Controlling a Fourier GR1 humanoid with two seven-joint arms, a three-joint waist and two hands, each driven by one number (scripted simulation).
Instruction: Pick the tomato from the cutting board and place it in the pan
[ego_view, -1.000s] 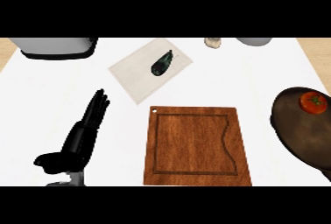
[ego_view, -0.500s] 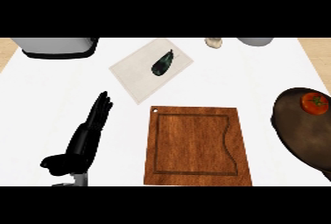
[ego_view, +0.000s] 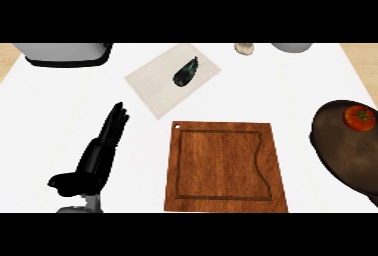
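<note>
From the head view, the tomato (ego_view: 359, 118) lies inside the dark pan (ego_view: 341, 150) at the right edge of the counter, near the pan's far rim. The wooden cutting board (ego_view: 224, 167) in the middle near part of the scene carries nothing, so by this picture nothing looks placed on it yet.

The left hand (ego_view: 96, 160) shows at the left of the board, well apart from it, fingers straight and pointing away, holding nothing; it appears to be resting. The right hand does not show anywhere in the view.

As a judgement, the tomato would be light, smooth-skinned and somewhat soft, so it could roll on the pan's curved floor and bruise if squeezed. A hold around its widest part, fingers on one side and thumb opposite, would suit it best.

Farther off, a dark eggplant (ego_view: 187, 73) lies on a pale cloth (ego_view: 159, 87), and a grey appliance (ego_view: 63, 54) sits at the far left corner.
</note>
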